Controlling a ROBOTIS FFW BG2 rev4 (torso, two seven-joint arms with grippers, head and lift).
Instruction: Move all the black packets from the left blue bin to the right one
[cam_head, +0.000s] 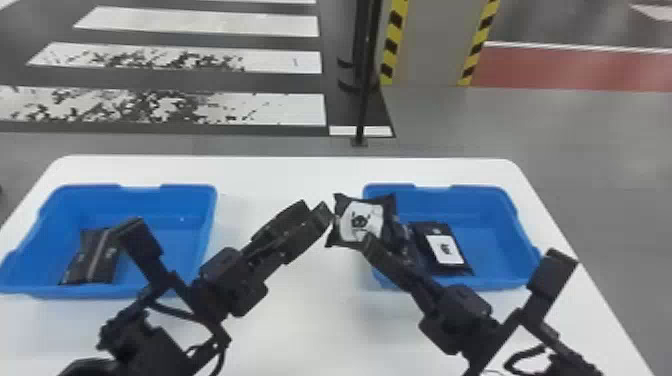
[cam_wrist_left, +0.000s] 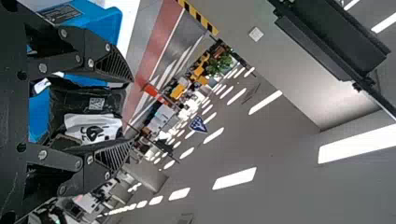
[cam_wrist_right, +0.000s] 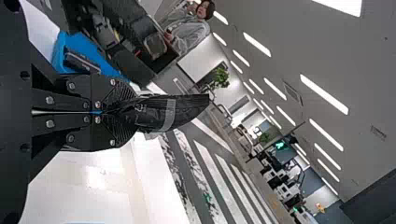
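Lying in the left blue bin (cam_head: 192, 202), one black packet (cam_head: 90, 257) has a paler stripe along its face. It is probably light and limp, so we would take it across the middle, broadly, rather than nip a loose corner. Toward the centre of the desk (cam_head: 305, 332), the left gripper (cam_wrist_left: 132, 111) has its fingers spread, and we would keep them off the neighbouring packet while the other side bears it.

That raised packet (cam_head: 357, 220), white label showing, is by the near-left corner of the right bin. The right gripper (cam_wrist_right: 133, 111) has its fingers pressed together on one edge. The grip looks sound, though with so little of the pinch in sight, it may be shallower than we think. The plump body should yield softly, but the slick-looking film could let it pivot; a modest squeeze ought to do.

Inside the right blue bin (cam_head: 470, 189), a flatter, labelled packet (cam_head: 442, 250) lies face up, likely as light; we would grip that one across its width.
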